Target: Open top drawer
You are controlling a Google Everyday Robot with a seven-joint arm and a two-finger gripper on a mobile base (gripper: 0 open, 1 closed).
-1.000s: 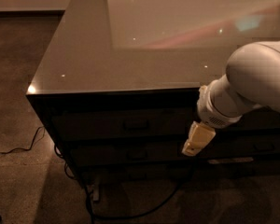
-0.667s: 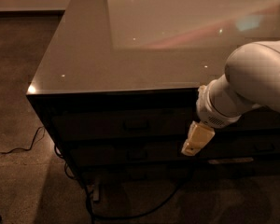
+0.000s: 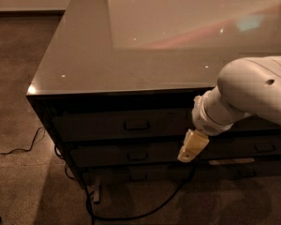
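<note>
The top drawer point(image 3: 98, 124) is the uppermost dark front under the cabinet's glossy top, and it sits flush with the cabinet. Its small bar handle point(image 3: 136, 124) is centred on the front. My gripper point(image 3: 191, 148), a cream-coloured piece at the end of the white arm point(image 3: 253, 90), hangs in front of the drawers, right of the handle and a little below it, at about the level of the second drawer. It is apart from the handle.
Below are a second drawer point(image 3: 131, 154) and a third drawer point(image 3: 136, 175). More drawer fronts point(image 3: 264, 146) lie to the right behind the arm. A black cable point(image 3: 145, 211) loops on the speckled floor point(image 3: 18, 191) in front of the cabinet.
The arm and gripper have shifted slightly down and to the left. The drawer front has not moved.
</note>
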